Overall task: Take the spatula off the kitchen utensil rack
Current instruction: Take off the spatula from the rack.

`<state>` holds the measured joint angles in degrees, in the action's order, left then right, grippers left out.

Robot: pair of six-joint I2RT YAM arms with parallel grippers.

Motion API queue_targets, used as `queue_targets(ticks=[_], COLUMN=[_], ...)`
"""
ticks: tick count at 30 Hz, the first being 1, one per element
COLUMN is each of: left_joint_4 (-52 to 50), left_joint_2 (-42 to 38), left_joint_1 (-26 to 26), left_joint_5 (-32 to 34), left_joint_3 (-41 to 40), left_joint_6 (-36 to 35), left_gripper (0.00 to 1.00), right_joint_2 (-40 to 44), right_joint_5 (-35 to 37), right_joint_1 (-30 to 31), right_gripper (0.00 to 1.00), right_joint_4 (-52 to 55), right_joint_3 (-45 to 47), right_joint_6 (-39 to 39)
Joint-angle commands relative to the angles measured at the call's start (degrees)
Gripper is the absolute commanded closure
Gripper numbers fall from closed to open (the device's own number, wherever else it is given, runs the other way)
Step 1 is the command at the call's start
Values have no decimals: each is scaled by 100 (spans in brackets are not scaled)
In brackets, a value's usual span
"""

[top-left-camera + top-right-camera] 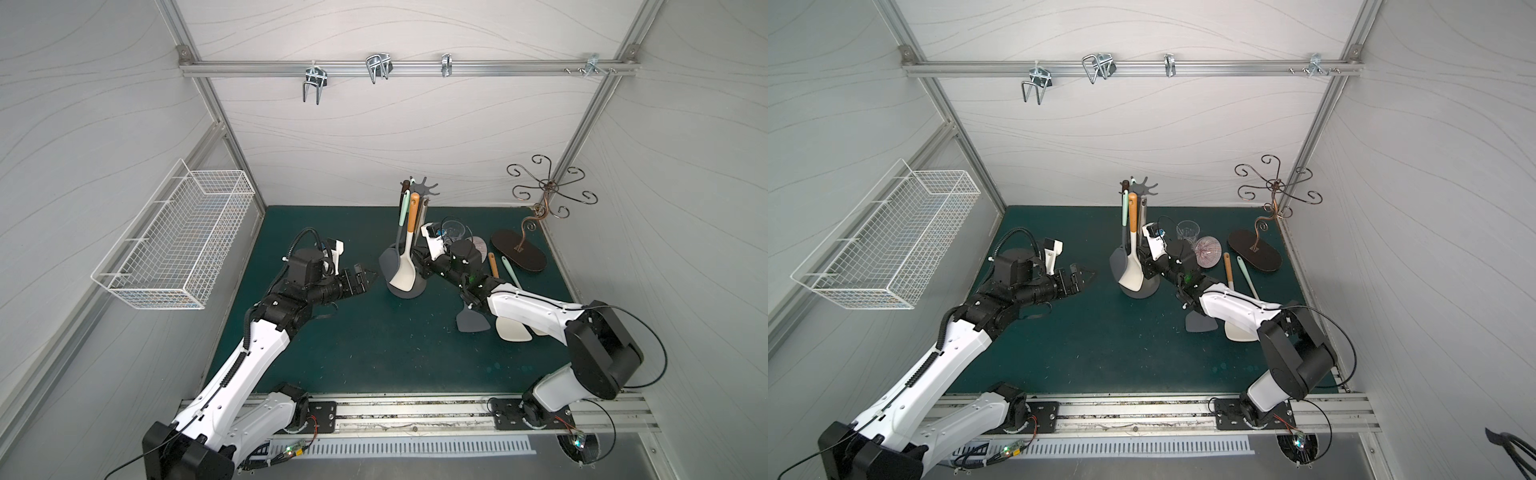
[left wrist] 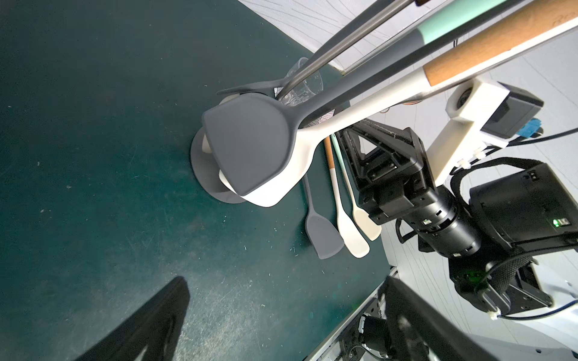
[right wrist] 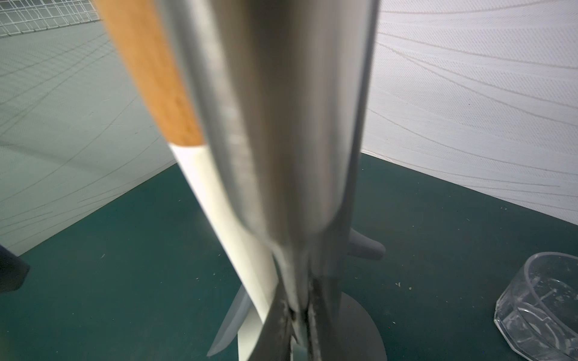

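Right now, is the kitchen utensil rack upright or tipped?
Upright: the kitchen utensil rack stands with its base flat on the mat.

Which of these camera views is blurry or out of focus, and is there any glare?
Right wrist view: the steel utensil handle sits too close and is smeared out of focus; the drinking glass farther off looks sharper. Left wrist view: crisp on the grey spatula. Both top views: evenly lit, faint shadows on the green mat, no glare.
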<state>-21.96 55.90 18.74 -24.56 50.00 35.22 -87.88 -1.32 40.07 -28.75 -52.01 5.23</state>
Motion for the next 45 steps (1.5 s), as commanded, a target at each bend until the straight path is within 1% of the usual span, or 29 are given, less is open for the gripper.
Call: queue_targets(ticks=[1, 4, 6, 11, 14, 20, 24, 30, 37, 45], left_joint_4=[205, 192, 176, 134, 141, 110, -88, -166, -125, -303], left_joint_2=[-96, -113, -131, -176, -189, -214, -341, -281, -343, -353], left_joint_1=[-37, -37, -38, -37, -37, -37, -38, -37, -37, -37], left_joint_5=[-93, -93, -93, -59, -36, -54, 102, 153, 162, 145], left_joint_3=[27, 35, 45, 28, 1, 1, 71, 114, 128, 265], left_joint_6=[46, 37, 37, 20, 20, 33, -114, -234, -200, -290], left_gripper=[0, 0, 0, 0, 0, 0, 0, 0, 0, 0], right_joint_2=[135, 191, 217, 323, 383, 459, 350, 354, 438, 577], right_joint_5=[124, 118, 128, 24, -2, 194, 249, 330, 292, 405], right_joint_1=[-8, 3, 5, 98, 118, 167, 168, 172, 209, 261], right_gripper=[94, 96, 100, 100, 100, 100, 100, 100, 100, 100], right_joint_4=[111, 160, 292, 818, 1346, 2020, 2333, 2659, 2787, 3118], right_joint_3=[-125, -124, -171, -320, -512, -730, -901, -1013, -1060, -1178], right_joint_6=[25, 3, -49, -376, -497, -745, -946, -1102, -1107, -1399])
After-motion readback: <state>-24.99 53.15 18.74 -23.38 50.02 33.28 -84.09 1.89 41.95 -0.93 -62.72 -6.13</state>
